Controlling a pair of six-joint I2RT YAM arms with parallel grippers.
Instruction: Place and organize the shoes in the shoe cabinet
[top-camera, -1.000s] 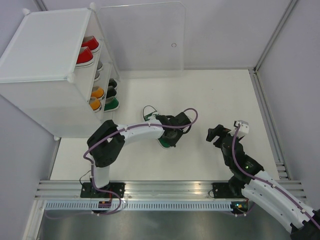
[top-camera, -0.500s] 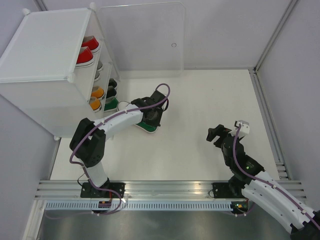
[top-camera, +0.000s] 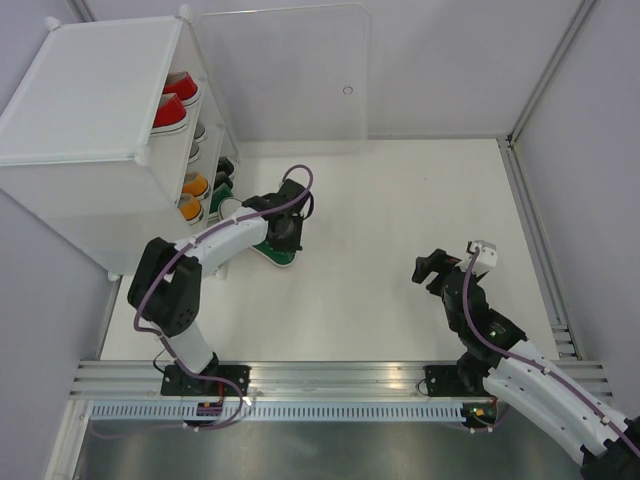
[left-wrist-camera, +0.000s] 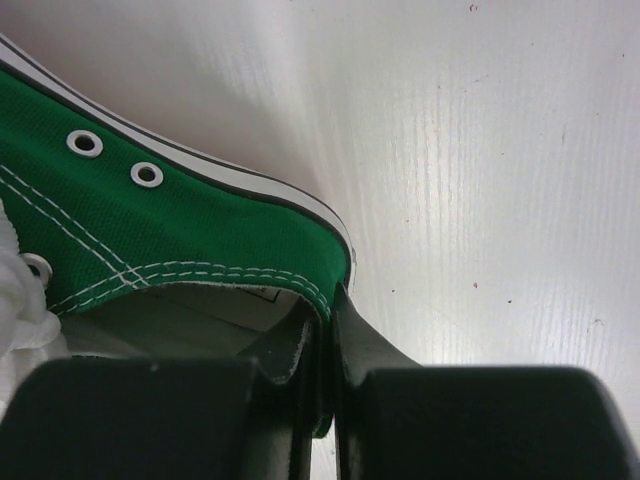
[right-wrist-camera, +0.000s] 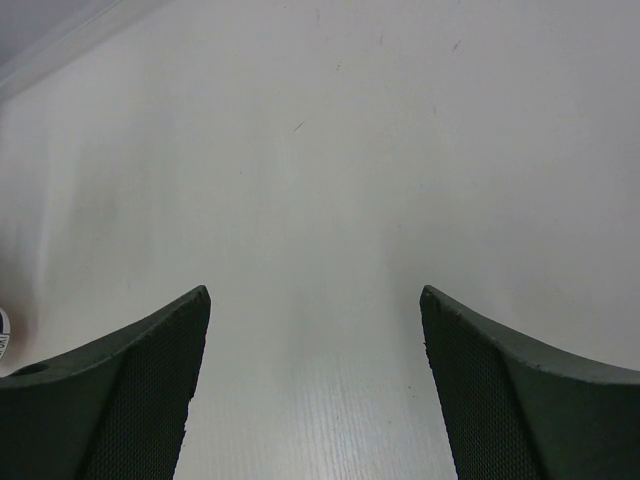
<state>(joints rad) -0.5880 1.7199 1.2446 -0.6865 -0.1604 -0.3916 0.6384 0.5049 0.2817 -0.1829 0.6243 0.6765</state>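
Observation:
My left gripper (top-camera: 283, 232) is shut on the heel rim of a green sneaker (top-camera: 272, 252), close in front of the shoe cabinet (top-camera: 90, 140). In the left wrist view the green canvas (left-wrist-camera: 180, 235) is pinched between my fingers (left-wrist-camera: 375, 345) above the white floor. The cabinet holds red sneakers (top-camera: 172, 105) on the top shelf, a grey one below, orange ones (top-camera: 192, 197) lower, and a black one (top-camera: 224, 176) with a green one (top-camera: 222, 208) beside them. My right gripper (top-camera: 432, 268) is open and empty at the right; it also shows in the right wrist view (right-wrist-camera: 315, 330).
The cabinet's clear door panel (top-camera: 285, 80) with a small hole stands open at the back. A white wall edge (top-camera: 530, 220) runs along the right. The metal rail (top-camera: 330, 385) lies at the near edge.
My left gripper has carried the green sneaker left, from mid-table to just in front of the cabinet's lower shelf. The right arm has not moved.

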